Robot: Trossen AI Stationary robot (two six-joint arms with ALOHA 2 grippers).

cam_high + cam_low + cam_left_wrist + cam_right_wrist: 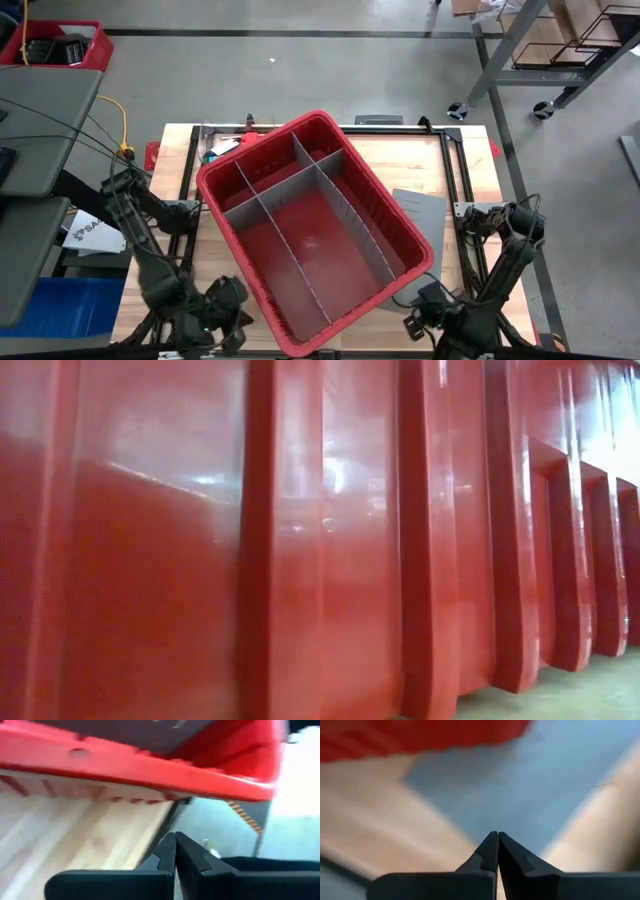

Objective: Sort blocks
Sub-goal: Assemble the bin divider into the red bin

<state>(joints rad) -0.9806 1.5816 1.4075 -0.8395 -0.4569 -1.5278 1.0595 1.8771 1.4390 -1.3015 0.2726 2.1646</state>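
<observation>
A big red bin (315,225) stands askew on the wooden table, split into compartments by grey dividers (300,195). No blocks show inside it. The low view holds only the bin's ribbed wall (320,540). My left gripper (232,315) hovers shut by the bin's near left corner, and its wrist view shows the shut fingertips (175,842) below the bin's rim (150,770). My right gripper (418,318) hovers shut by the bin's near right side, fingertips (497,840) together above a grey sheet. Neither touches anything.
A loose flat grey divider sheet (420,205) lies on the table right of the bin. Small mixed items (222,150) sit behind the bin's far left corner; what they are, I cannot tell. A black frame (455,170) borders the work area.
</observation>
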